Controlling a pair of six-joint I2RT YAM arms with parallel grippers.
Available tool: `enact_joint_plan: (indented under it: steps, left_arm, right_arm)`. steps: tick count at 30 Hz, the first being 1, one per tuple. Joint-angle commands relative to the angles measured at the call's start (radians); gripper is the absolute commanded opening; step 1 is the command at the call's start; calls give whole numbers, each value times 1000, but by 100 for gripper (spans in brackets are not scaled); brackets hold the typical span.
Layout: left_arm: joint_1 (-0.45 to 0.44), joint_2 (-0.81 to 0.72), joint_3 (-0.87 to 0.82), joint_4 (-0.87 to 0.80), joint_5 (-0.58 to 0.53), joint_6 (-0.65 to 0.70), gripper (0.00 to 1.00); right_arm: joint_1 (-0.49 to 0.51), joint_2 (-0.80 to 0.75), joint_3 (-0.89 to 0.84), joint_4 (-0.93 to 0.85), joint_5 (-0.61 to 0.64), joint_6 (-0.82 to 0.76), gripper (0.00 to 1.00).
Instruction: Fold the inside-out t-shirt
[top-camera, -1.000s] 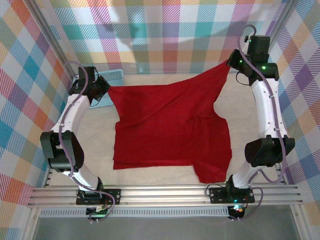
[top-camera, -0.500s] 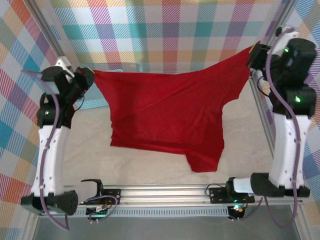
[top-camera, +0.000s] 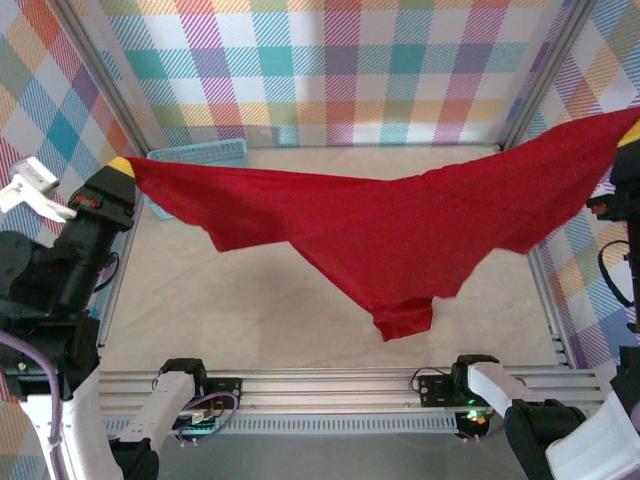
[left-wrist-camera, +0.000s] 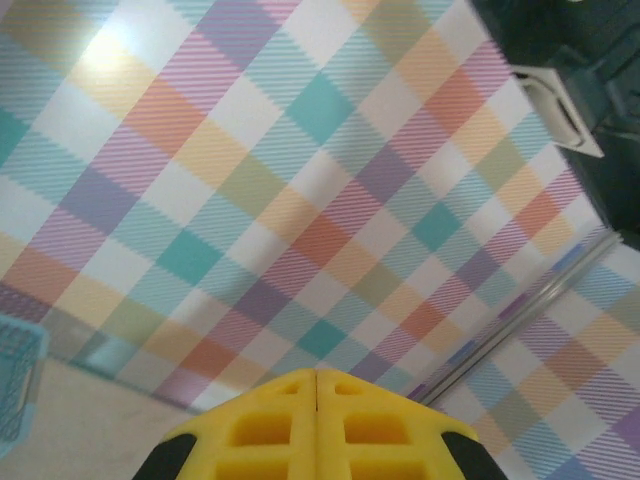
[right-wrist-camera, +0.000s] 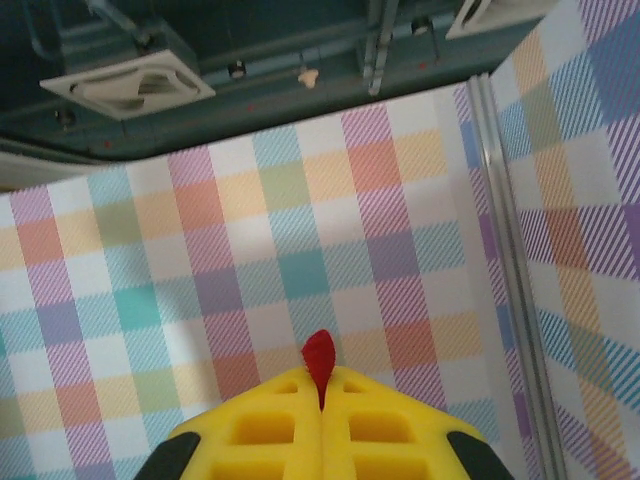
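Observation:
The red t-shirt (top-camera: 390, 235) hangs stretched in the air across the whole workspace, sagging to a low point near the front rail. My left gripper (top-camera: 122, 166) holds its left end high at the left side, yellow jaws pressed together; in the left wrist view the left gripper (left-wrist-camera: 316, 375) shows no cloth past its tips. My right gripper (top-camera: 630, 130) holds the right end at the right edge. In the right wrist view a small red tip of the t-shirt (right-wrist-camera: 319, 358) pokes out between the closed yellow jaws of the right gripper (right-wrist-camera: 322, 385).
A light-blue basket (top-camera: 205, 152) lies at the back left of the table (top-camera: 250, 300), partly behind the cloth. Checked walls enclose the cell, with metal posts at the corners and an aluminium rail (top-camera: 330, 385) along the front.
Both arms have risen and spread outward, lifting the t-shirt fully off the table. The cloth has gone from a hanging sheet to a taut band sagging in the middle.

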Motion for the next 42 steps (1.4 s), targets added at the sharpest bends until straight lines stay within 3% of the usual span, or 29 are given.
enact_joint_plan:
  steps: [1,11,20,25,30,35,42]
  left_arm:
    - [16,42,35,-30,-10,23,0]
    - [15,289,-29,-47,14,69,0]
    - [-13,619,-159,88,37,90,0]
    - [-47,860,-124,125,17,109,0]
    - [-60,1055,-15,128,-25,131,0]
    - [-59,1165,109,91,-71,147,0]
    - [-55,1210,192,53,-119,170,0]
  right_arm:
    - [-2,54,45,7,66,-57,0]
    - [-1,335,80,45,42,-121,0]
    - [3,623,-110,92,-114,-20,0]
    - [60,798,-176,138,-104,-20,0]
    - [84,1023,-24,103,-63,-16,0]
    - [85,1248,256,18,-28,-11,0]
    - [82,1320,304,76,-12,-19,0]
